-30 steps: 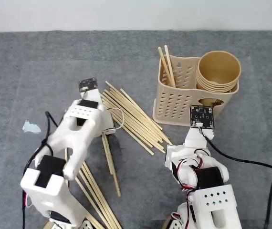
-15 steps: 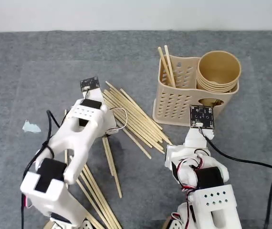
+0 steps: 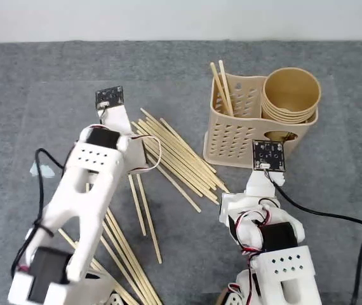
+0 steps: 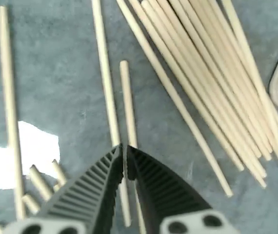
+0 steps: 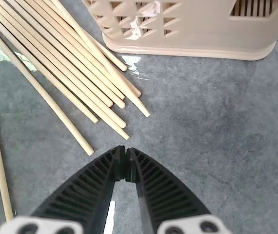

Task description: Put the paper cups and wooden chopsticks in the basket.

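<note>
wooden chopsticks (image 3: 176,157) mostly lie in a fan on the grey mat (image 3: 35,82) between the arms. two more stand in the basket (image 3: 232,143), in its left compartment, and the cups (image 3: 290,95) are stacked in its right one, so the cups look done and the sticks are the work left. over the last second the left arm (image 3: 86,184) has lifted its gripper straight up, and its wrist is now higher above the mat, beside the fan's far end. the two loose sticks (image 3: 148,216) under it, which lay close together, have parted a little. nothing came up with it: the left gripper (image 4: 124,155) hangs with its jaws closed tip to tip and bare, right above one loose stick that lies flat on the mat. i read that as a missed or abandoned pick, so a stick has yet to be gripped. the right arm has not moved. the right gripper (image 5: 125,165) sits low, closed on nothing, pointing at the basket's front wall near the fan's ends.
</note>
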Robot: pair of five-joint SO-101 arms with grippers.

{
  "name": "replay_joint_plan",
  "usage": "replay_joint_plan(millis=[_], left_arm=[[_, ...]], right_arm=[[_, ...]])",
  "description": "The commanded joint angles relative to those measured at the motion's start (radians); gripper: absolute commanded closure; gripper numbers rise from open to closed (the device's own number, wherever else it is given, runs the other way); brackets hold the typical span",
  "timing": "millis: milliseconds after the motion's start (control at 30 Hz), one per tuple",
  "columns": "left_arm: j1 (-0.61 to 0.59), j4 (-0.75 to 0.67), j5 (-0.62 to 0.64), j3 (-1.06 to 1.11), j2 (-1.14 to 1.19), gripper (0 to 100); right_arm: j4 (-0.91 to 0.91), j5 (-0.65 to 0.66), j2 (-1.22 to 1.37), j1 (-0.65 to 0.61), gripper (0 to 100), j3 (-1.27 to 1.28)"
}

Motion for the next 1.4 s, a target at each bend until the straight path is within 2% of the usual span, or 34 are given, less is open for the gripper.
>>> replay_joint_plan(millis=[0,133,433,733,900,1100,1167,1367], left_arm=[[-0.058,0.049,-0.035,-0.013,-0.153,98],[-0.153,0.046,-0.049,0.065,-0.316,99],[-0.290,-0.123,-0.069,0.387,-0.614,99],[-0.292,-0.132,-0.077,0.452,-0.620,99],[-0.310,-0.138,-0.077,0.473,-0.624,99],[-0.508,-0.321,-0.072,0.564,-0.621,99],[-0.509,-0.353,-0.072,0.591,-0.628,99],[-0.486,-0.356,-0.071,0.593,-0.623,99]], right_arm=[[-0.056,0.012,-0.015,-0.059,98.3,-0.023],[-0.085,0.069,-0.013,-0.156,98.3,-0.032],[-0.079,0.201,0.062,-0.275,98.3,-0.173],[-0.088,0.233,0.591,-0.355,98.3,-0.451],[-0.088,0.250,0.894,-0.360,98.0,-0.661],[-0.088,0.250,1.178,-0.378,82.9,-0.876],[-0.087,0.250,1.256,-0.397,80.1,-0.936],[-0.087,0.252,1.435,-0.446,80.0,-1.120]])
